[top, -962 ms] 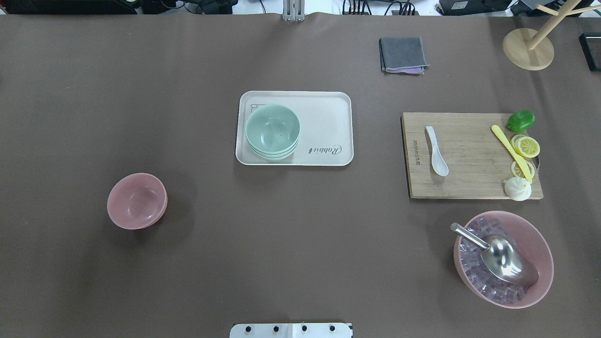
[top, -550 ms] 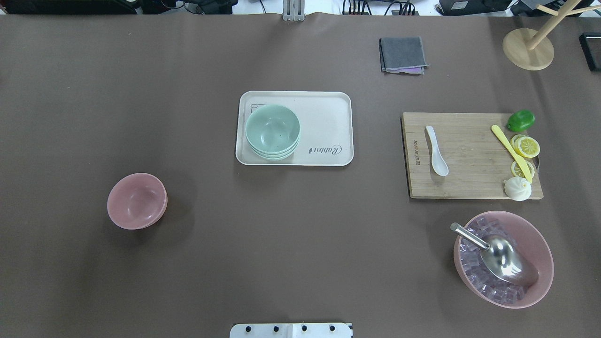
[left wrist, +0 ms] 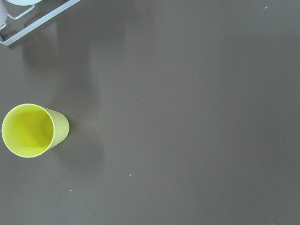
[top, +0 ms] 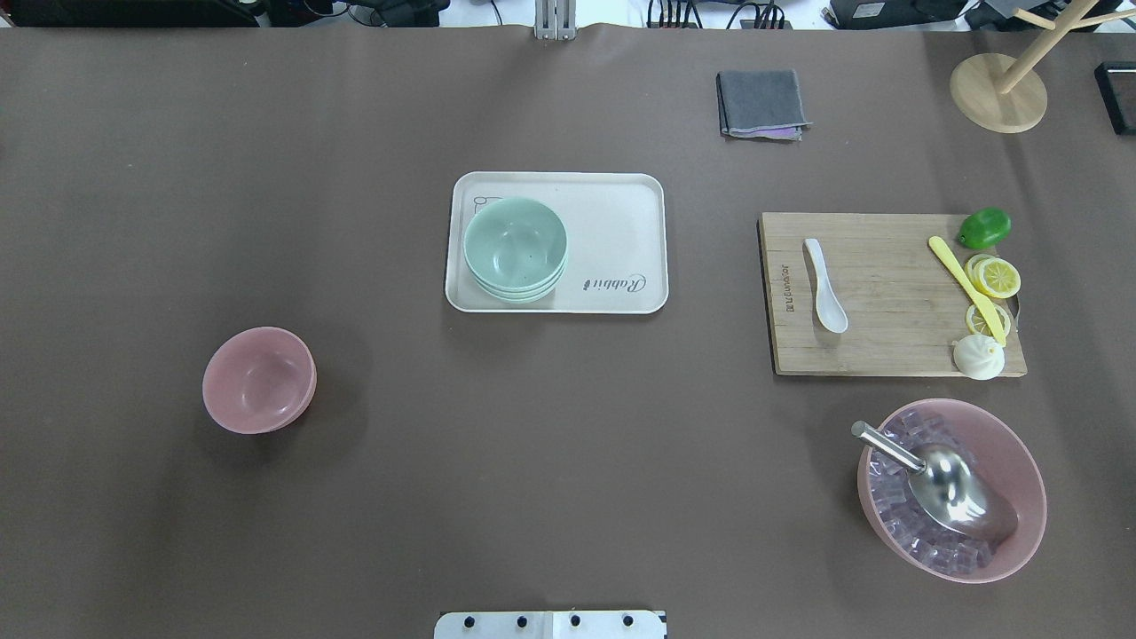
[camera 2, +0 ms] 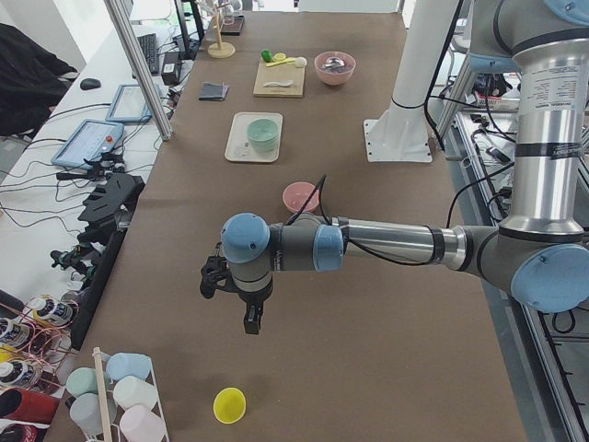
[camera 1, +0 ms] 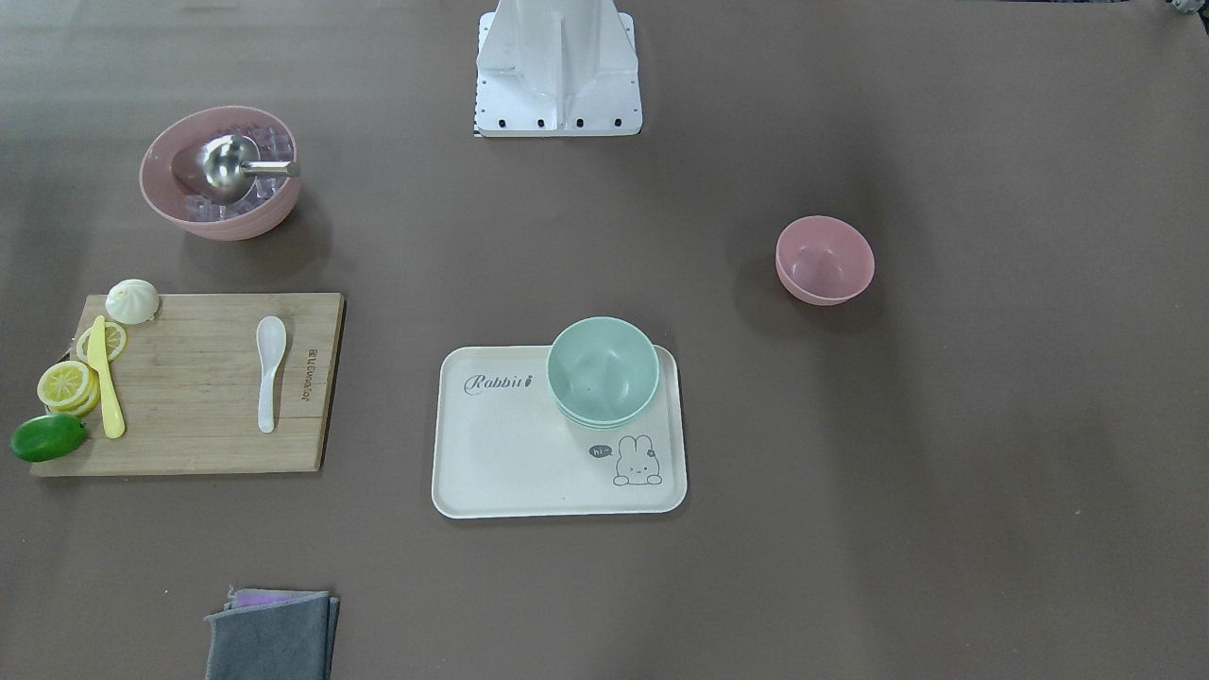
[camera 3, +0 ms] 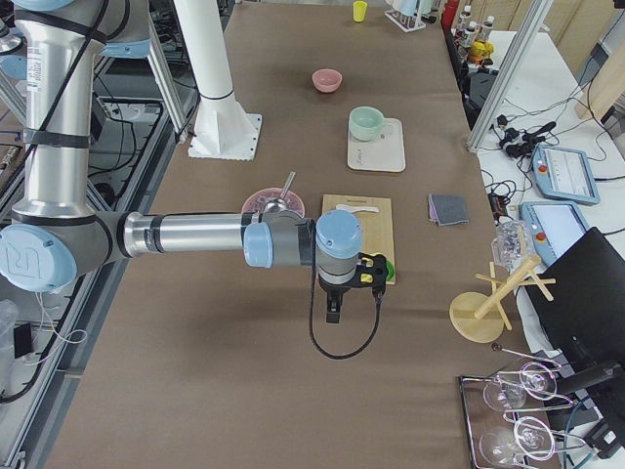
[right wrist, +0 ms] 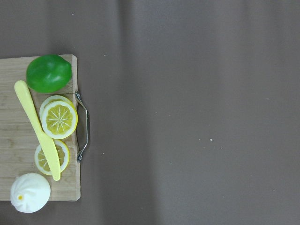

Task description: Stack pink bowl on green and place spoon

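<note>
A small pink bowl [top: 258, 380] stands upright on the brown table at the left; it also shows in the front view [camera 1: 824, 260]. Stacked green bowls [top: 515, 248] sit on the left end of a cream tray [top: 621, 222]. A white spoon [top: 825, 286] lies on a wooden cutting board [top: 887, 346] at the right. My left gripper [camera 2: 250, 322] hangs over bare table, far from the bowls. My right gripper [camera 3: 332, 311] hangs just beyond the board's lime end. Both show only in the side views, so I cannot tell if they are open or shut.
A large pink bowl [top: 1021, 461] of ice cubes holds a metal scoop. A lime [right wrist: 48, 73], lemon slices, a yellow knife and a bun lie on the board's right end. A grey cloth [top: 761, 104] and wooden stand [top: 998, 92] are at the back. A yellow cup [left wrist: 33, 130] stands below my left wrist.
</note>
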